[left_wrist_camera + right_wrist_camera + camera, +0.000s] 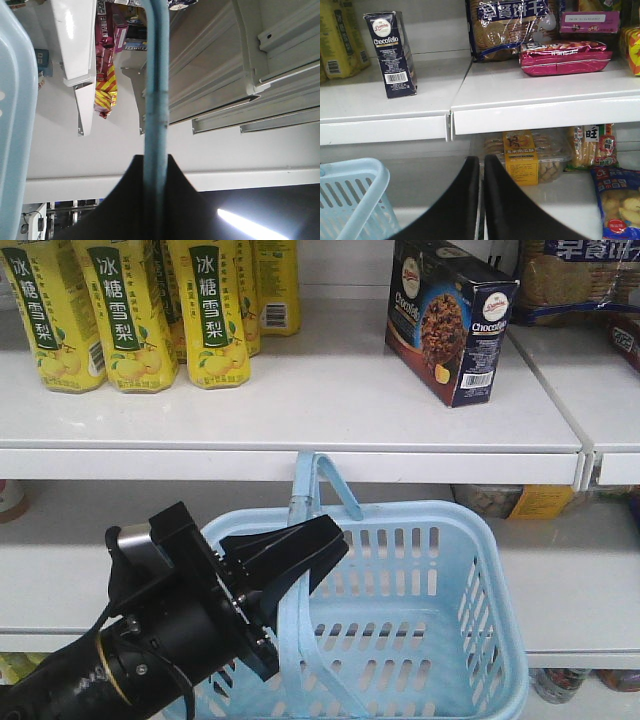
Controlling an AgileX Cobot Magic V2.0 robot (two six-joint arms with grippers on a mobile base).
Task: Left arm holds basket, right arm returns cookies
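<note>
Your left gripper, lower left of the front view, has its jaws pinching the hoop handle of the light blue basket, which hangs in front of the lower shelf. The cookies stand upright on the upper shelf, upper right, right of the yellow bottles. In the right wrist view, your right gripper has its jaws pressed nearly together, holding nothing, below that carton.
</note>
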